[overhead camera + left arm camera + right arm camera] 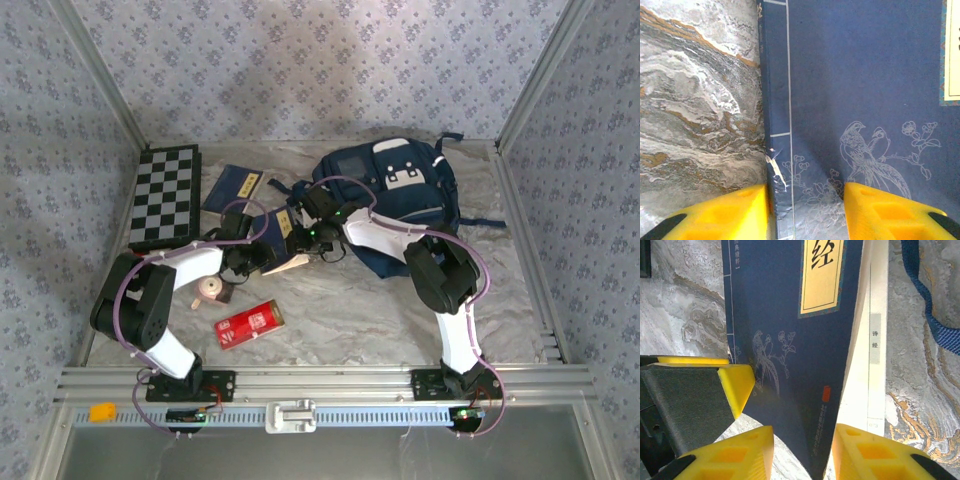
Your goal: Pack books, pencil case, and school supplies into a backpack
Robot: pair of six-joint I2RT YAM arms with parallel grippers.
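Navy backpack (400,195) lies at the far edge of the worktop (360,320), right of centre; whether it is unzipped cannot be told. A chequered board (165,195) lies in the far left corner, with a navy book (232,188) flat beside it. A second book (785,315), its cover raised off white pages, sits mid-worktop just left of the backpack. The red pencil case (250,322) lies toward the near edge, left of centre. The left hand (807,220) and right hand (804,450) each straddle the second book; whether either is clenched on it cannot be told. Packing looks barely begun: both books and the pencil case are outside the backpack.
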